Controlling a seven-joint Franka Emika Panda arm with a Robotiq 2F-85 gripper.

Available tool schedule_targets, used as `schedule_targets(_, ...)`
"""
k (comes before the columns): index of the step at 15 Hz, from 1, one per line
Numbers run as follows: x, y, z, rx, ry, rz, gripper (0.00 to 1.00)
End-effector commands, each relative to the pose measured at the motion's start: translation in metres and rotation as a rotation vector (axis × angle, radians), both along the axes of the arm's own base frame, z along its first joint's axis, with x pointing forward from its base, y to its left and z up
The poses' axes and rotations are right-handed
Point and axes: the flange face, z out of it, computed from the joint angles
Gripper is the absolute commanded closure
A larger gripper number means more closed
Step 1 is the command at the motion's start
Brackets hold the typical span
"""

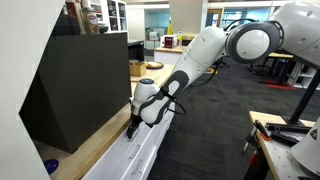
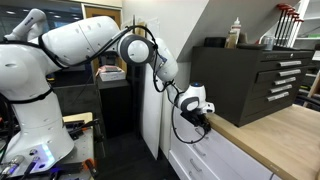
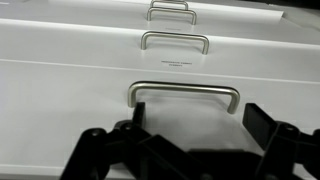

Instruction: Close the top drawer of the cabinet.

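Fingers [image 3: 95,150] spread wide and holding nothing, my gripper [image 3: 180,140] hangs at the front edge of the cabinet [image 2: 225,160], just under its pale wood countertop [image 2: 285,135]. In the wrist view the top drawer [image 3: 70,110] lies directly below me, its plain white front nearest the camera. Its steel handle [image 3: 184,87] sits between my fingers but is not touching them. Three lower drawer fronts with the same handles recede beyond it. I cannot tell whether the top front stands proud of the one below, or by how much.

I judge the drawer to be a stiff, shallow box on runners, light enough to slide with a steady push and not fragile. Its painted face looks smooth, so a glancing contact could skid. The best place to press is the middle of the front, at or just beside the handle, so the drawer runs in straight. A push near one end might twist it on its runners.
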Motion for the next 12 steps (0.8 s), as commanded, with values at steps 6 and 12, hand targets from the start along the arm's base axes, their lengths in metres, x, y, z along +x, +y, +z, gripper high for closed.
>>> schedule_targets(6, -0.063, 0.015, 0.047, 0.0, 0.251, -0.11, 0.0)
schedule_targets(12, -0.106, 0.019, 0.09, -0.009, 0.346, -0.188, 0.0)
